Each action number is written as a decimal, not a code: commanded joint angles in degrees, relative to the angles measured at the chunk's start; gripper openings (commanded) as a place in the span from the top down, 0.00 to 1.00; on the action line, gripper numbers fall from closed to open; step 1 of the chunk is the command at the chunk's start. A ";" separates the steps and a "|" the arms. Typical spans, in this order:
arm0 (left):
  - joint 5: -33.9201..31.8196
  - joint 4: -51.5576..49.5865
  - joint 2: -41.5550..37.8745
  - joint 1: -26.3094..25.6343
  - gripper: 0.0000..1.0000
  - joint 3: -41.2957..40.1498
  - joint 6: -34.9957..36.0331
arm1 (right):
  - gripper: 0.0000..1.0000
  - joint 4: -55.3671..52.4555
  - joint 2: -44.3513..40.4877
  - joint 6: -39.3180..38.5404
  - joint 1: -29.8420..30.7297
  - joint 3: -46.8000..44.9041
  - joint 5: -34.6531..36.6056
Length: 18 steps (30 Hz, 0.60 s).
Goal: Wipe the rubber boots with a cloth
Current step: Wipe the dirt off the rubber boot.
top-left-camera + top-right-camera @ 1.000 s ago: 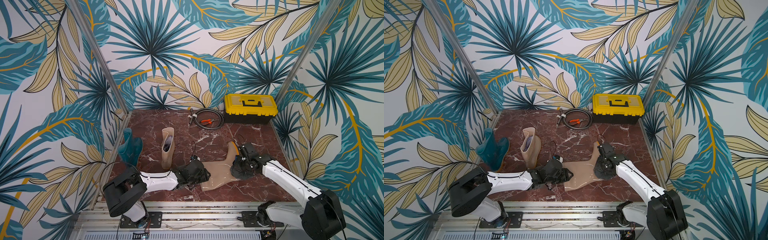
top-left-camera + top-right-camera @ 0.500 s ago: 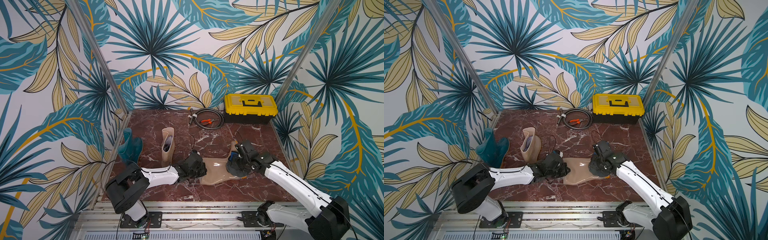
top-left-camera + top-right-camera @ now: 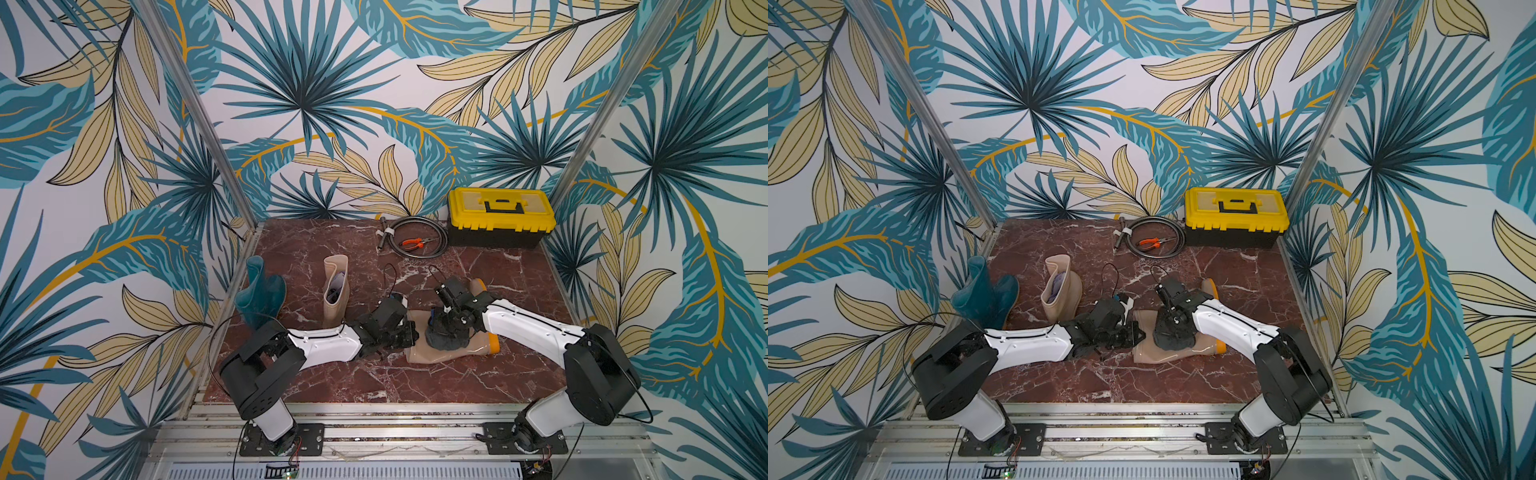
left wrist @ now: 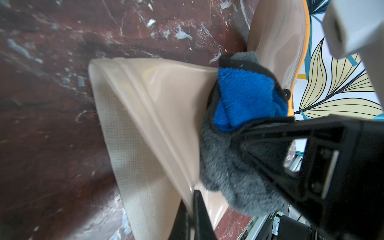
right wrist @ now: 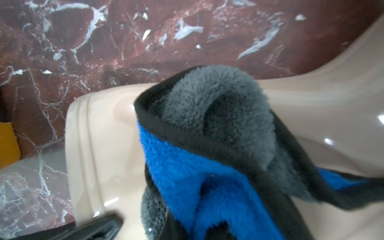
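A beige rubber boot (image 3: 436,355) (image 3: 1163,353) lies on its side on the marble floor. My left gripper (image 3: 409,334) (image 4: 191,216) is shut on the rim of its shaft, the thin wall pinched between both fingers. The cloth (image 3: 446,338) (image 3: 1173,334), grey plush with a blue side and black edging, rests bunched on the boot's shaft (image 5: 104,135). My right gripper (image 3: 446,322) is shut on the cloth (image 5: 218,124), which hides its fingertips in the right wrist view. A teal boot (image 3: 259,297) and a second beige boot (image 3: 336,291) stand upright at the left.
A yellow toolbox (image 3: 500,216) sits at the back right, with a coiled cable (image 3: 440,245) and orange pliers (image 3: 413,243) beside it. Patterned walls close in the floor on three sides. An aluminium rail (image 3: 395,432) runs along the front.
My left gripper has closed on the lying boot's rim. The right gripper has slid the cloth leftwards along the boot towards the shaft, and the boot has turned flatter.
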 commanded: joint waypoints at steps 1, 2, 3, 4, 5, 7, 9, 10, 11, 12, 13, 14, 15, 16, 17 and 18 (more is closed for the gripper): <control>0.23 -0.30 -4.49 0.16 1.00 -1.34 1.93 | 1.00 -4.77 -5.94 -0.19 -2.91 -5.02 5.31; 0.14 -1.04 -4.85 0.19 1.00 -1.58 2.30 | 1.00 -5.16 -7.73 0.02 -4.05 -6.55 5.41; 0.14 -1.97 -5.31 0.13 1.00 -1.72 2.84 | 1.00 -5.66 -9.67 0.27 -5.24 -8.32 5.34; 0.14 -3.01 -5.56 0.29 1.00 -1.82 3.36 | 1.00 -6.17 -11.48 0.30 -6.10 -9.38 5.58; 0.10 -3.83 -5.78 0.30 1.00 -1.87 3.74 | 1.00 -6.79 -12.80 0.16 -6.19 -9.73 6.22; 0.00 -5.02 -6.23 0.39 1.00 -2.00 4.44 | 1.00 -7.83 -14.15 0.27 -6.10 -9.36 5.48; -0.20 -6.50 -6.06 0.39 1.00 -1.44 5.43 | 1.00 -7.06 -13.50 0.95 -4.90 -8.21 3.82; -0.15 -7.26 -5.84 0.36 1.00 -0.97 6.08 | 1.00 -5.87 -12.51 1.40 -3.59 -7.22 3.01; -0.20 -8.01 -5.47 0.39 1.00 -0.43 6.72 | 1.00 -4.60 -11.39 1.80 -2.20 -6.29 2.25; -0.23 -8.77 -5.05 0.39 1.00 0.16 7.47 | 1.00 -2.64 -9.93 2.32 -0.61 -5.14 1.19; -0.23 -9.37 -4.81 0.39 1.00 0.62 8.39 | 1.00 -0.17 -8.26 2.63 1.20 -3.78 0.03; -0.23 -10.23 -4.60 0.45 1.00 1.08 9.55 | 1.00 2.30 -6.64 2.77 2.79 -2.56 -0.88; -0.40 -11.85 -4.48 0.68 1.00 1.81 10.99 | 1.00 5.12 -4.62 2.72 4.64 -1.03 -2.17; -0.76 -13.62 -4.38 1.10 1.00 2.49 12.31 | 1.00 7.56 -2.12 1.78 6.24 0.92 -4.07; -0.76 -15.22 -4.34 1.62 1.00 3.08 13.56 | 1.00 8.38 0.10 0.99 7.20 2.98 -5.65; -0.62 -16.74 -4.47 2.16 1.00 3.75 14.70 | 1.00 8.39 2.48 -0.07 7.76 5.50 -7.46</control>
